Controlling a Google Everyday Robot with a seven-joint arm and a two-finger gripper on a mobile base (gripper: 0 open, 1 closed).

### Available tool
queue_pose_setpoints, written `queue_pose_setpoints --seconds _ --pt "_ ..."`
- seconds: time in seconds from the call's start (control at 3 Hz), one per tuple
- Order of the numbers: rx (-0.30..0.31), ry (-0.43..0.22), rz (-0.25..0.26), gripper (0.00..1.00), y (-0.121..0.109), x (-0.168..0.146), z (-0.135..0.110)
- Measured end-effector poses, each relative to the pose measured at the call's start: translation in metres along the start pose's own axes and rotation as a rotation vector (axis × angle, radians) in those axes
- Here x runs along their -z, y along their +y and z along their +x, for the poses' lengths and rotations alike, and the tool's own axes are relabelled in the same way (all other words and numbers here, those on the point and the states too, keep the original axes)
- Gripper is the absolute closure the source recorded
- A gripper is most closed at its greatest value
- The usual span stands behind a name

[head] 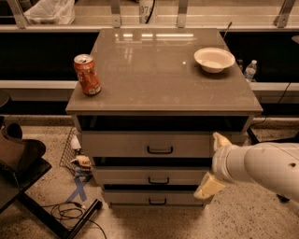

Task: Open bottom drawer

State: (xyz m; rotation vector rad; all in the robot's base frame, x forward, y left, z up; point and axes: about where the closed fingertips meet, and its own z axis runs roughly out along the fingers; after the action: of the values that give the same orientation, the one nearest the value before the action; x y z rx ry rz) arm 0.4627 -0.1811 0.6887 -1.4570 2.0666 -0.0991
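Nearest, low on the right: a smooth, rounded white arm (261, 168), ending in the gripper (214, 163). Held open, with two cream fingers (209, 186) spread well apart, one above the other and nothing between them. Placed in front of the cabinet's right side, upper finger level with the top drawer (117, 144), lower finger by the right end of the middle drawer (126, 176).

Below and left of that lower finger: the bottom drawer (135, 196), lowest of three. Flat grey-beige front, narrowest-looking of the stack, sitting closed under a dark gap. Small black bar handle (157, 201) at its centre, well left of the gripper and untouched. Cannot tell whether the lower finger meets the drawer's right corner.

Around the cabinet's foot: speckled, stone-like floor (233, 219), a looped black cable (65, 212) and a blue tape cross (80, 187) to the left. Further left, a dark, matte seat-like shape (18, 158).

Above the drawers: matching bar handles on the middle and top fronts, then a dark open slot under the cabinet top (159, 79). Smooth grey-brown slab, glossy enough to mirror lights near its far edge. At front left, an upright orange-red can (87, 74) with a silver lid. At back right, a shallow white bowl (214, 59), well apart from the can.

Beyond: a dark recess crossed by a pale ledge (32, 84), a clear water bottle (250, 70) just right of the cabinet's far corner, and a crumpled white plastic bag (50, 11) on the back counter, upper left.
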Motion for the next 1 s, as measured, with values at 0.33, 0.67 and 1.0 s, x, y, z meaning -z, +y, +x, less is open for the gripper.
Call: queue_pose_setpoints --seconds 0.33,0.67,1.0 --pt "-0.029 -0.017 0.026 0.00 -0.008 0.005 -0.004" --pt "-0.035 -0.021 0.012 0.00 -0.002 -0.005 0.001" --pt "-0.064 -0.105 -0.019 0.00 0.058 -0.050 0.029"
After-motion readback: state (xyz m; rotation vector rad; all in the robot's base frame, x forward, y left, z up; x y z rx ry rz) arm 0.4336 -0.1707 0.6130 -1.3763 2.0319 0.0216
